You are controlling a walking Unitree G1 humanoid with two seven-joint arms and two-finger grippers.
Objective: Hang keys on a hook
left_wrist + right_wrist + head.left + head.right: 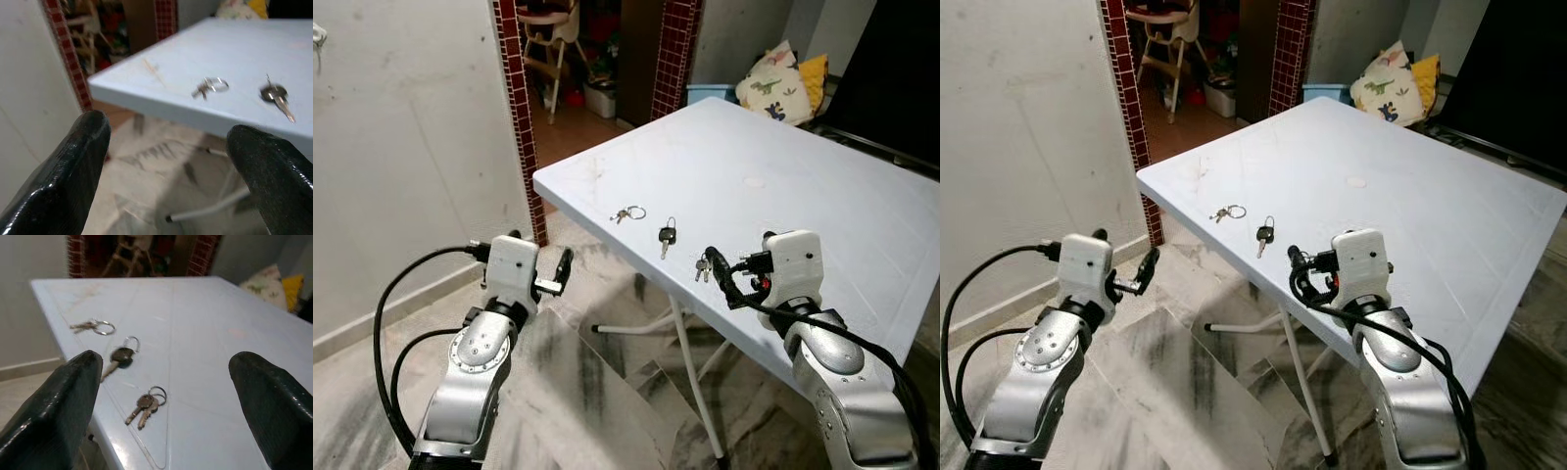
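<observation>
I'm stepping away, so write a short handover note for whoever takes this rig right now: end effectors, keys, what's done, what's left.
Left end effector: open, holding nothing, off the table's near-left edge, over the floor.
Right end effector: open, holding nothing, at the table's near edge, just short of the nearest keys.
Keys: three sets lie along that edge: small ring set, black-head key, paired keys closest to the right end effector.
Done: nothing picked up.
Left: grasp a set, probably the paired keys, then carry it to a hook and hang it.

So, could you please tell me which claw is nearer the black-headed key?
Right. The right claw hovers beside the black-headed key at the table edge; the left claw hangs off the table.
</observation>
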